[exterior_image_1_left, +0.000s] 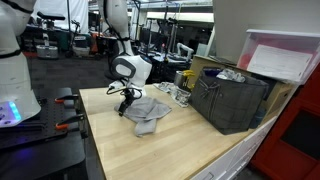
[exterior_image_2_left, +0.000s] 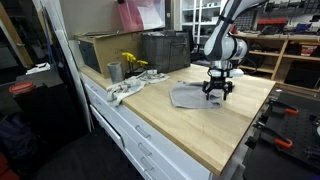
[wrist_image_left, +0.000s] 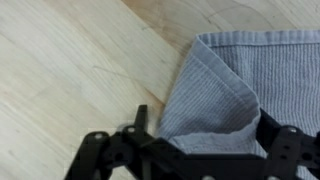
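– The claw (exterior_image_2_left: 217, 92), how does it stand?
– Its fingers are apart and it is low over the grey towel (exterior_image_2_left: 188, 96). In the wrist view a folded edge of the towel (wrist_image_left: 240, 70) lies between them, unpinched. I cannot tell whether they touch it.
– And the towel?
– It lies rumpled on the wooden worktop (exterior_image_2_left: 190, 135), under the arm, in both exterior views. A dark crate (exterior_image_2_left: 165, 50) stands well apart at the back, with a metal cup (exterior_image_2_left: 114, 71) near it.

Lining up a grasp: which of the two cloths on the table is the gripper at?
The spread-out grey towel, under the open gripper at mid-table. The other, a pale crumpled rag, lies apart beside the metal cup.
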